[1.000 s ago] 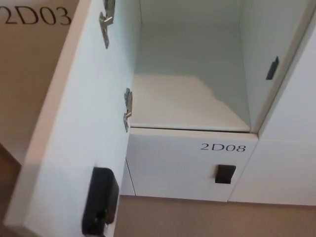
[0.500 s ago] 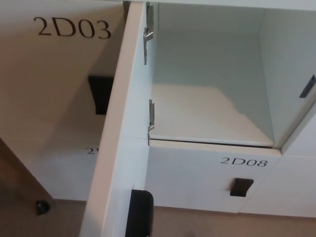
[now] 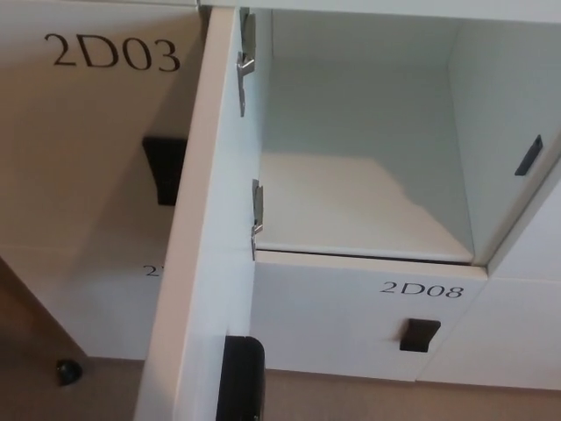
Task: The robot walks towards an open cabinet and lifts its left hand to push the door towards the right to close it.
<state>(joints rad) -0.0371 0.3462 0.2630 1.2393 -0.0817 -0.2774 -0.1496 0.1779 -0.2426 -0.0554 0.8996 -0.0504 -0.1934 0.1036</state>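
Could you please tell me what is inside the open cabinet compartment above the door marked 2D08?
The open compartment looks empty: only its bare white shelf and walls show. The open door covers its left front corner, so that part cannot be checked.

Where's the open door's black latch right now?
In the head view, the black latch sits at the bottom edge, left of centre, on the open door, below the lower hinge and left of the 2D08 label.

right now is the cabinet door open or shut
Open: the door stands out edge-on toward the camera, baring the empty compartment and both hinges.
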